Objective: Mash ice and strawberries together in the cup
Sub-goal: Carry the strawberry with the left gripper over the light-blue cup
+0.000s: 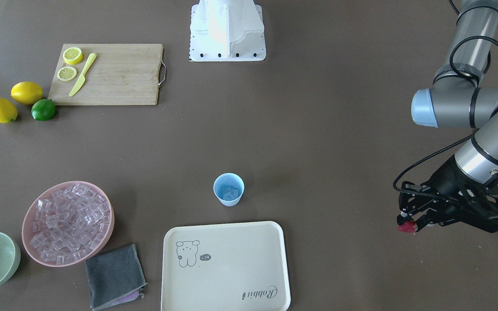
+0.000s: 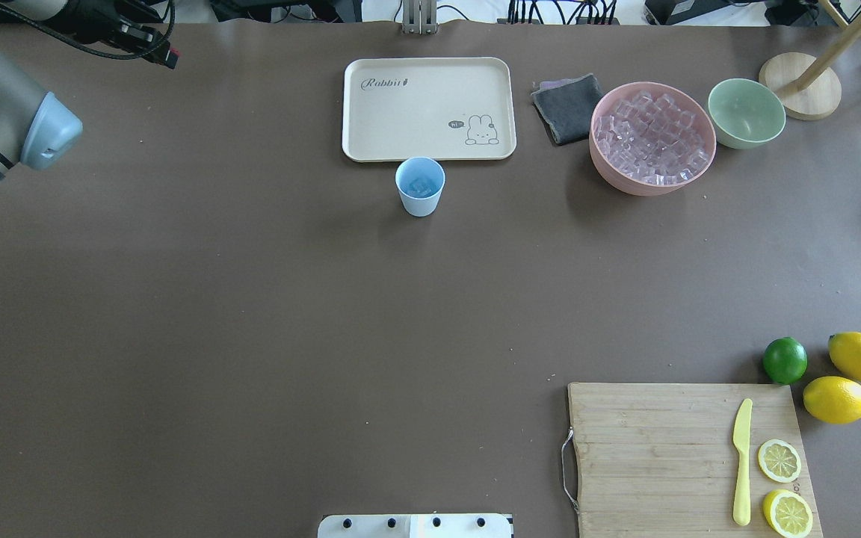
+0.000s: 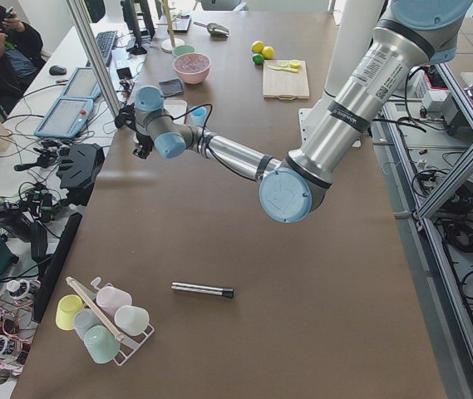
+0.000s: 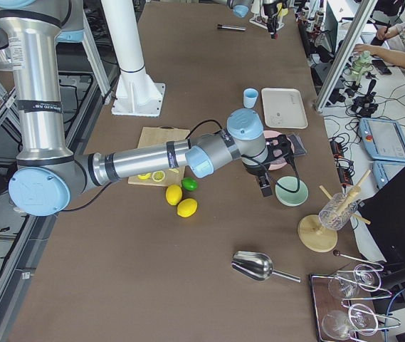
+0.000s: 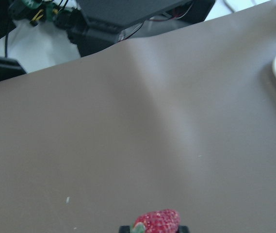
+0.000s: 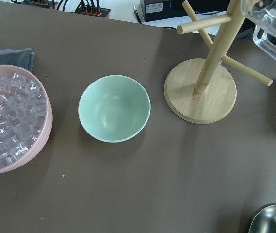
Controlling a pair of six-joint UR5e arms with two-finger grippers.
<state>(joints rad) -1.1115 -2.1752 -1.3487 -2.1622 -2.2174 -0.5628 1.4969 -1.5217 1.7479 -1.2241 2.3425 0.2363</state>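
One strawberry (image 1: 407,227) sits pinched in my left hand (image 1: 410,221), whose fingers are clamped together on it; the left wrist camera shows the red, seeded tip poking out over bare table (image 1: 318,129). In the front-facing view that hand is at about three o'clock from the cup (image 1: 228,189), well apart from it. The cup stands upright just off the tray (image 1: 231,280), at the tray's twelve o'clock, and a few cubes of ice (image 1: 231,193) lie in its bottom. Many more cubes fill the pink bowl (image 1: 104,244), out at eight o'clock from the cup. My right hand (image 4: 265,187) shows only in the right side view, above the table close to the green bowl (image 6: 113,109), which its wrist camera looks down on. I cannot tell whether its fingers are apart or together.
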